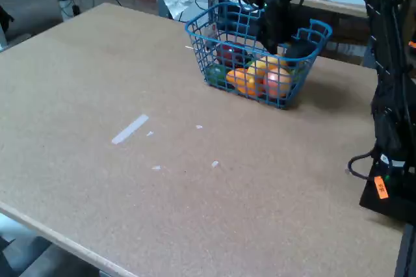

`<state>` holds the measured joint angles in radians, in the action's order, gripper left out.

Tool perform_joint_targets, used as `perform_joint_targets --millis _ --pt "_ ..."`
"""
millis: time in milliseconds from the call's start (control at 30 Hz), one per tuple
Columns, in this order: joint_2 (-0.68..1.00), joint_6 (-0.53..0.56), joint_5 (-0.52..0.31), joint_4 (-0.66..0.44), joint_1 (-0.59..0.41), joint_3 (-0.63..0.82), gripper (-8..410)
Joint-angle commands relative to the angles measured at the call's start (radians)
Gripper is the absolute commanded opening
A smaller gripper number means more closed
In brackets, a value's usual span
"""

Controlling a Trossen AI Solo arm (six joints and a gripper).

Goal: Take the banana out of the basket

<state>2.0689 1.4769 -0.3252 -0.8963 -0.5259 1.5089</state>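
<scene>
Gripper [284,38] was down inside the basket [224,20], fingertips hidden behind mesh & fruit, so jaw state couldn't be told. Banana wasn't distinguishable among the blurred fruit in the basket. Arm base right of the basket was cut off by the pic's edge.

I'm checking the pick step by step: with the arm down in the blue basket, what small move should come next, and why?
Probably a small correction before closing. The gripper is lowered inside the blue wire basket, above the orange fruit and the yellow one. No banana is clearly visible in the fixed view, and the fingers are hidden, so I would first line up over the banana rather than grab.
</scene>
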Motion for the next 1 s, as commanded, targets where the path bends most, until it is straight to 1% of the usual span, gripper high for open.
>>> perform_joint_targets --millis 0,100,267,333,400,467,833,967 --pt "-0.001 -0.068 -0.007 0.022 -0.002 0.0 281" --pt "-0.001 -0.067 -0.007 0.021 -0.003 0.001 225" --pt "-0.001 -0.064 -0.005 0.02 -0.003 0.0 109" --pt "-0.001 -0.064 -0.005 0.02 -0.003 0.001 76" --pt "-0.001 -0.064 -0.004 0.02 -0.003 0.0 55" --pt "-0.001 -0.064 -0.003 0.021 -0.003 0.0 47" --pt "-0.001 -0.057 -0.004 0.019 -0.003 0.0 48" --pt "-0.001 -0.06 -0.005 0.052 -0.003 0.001 48"
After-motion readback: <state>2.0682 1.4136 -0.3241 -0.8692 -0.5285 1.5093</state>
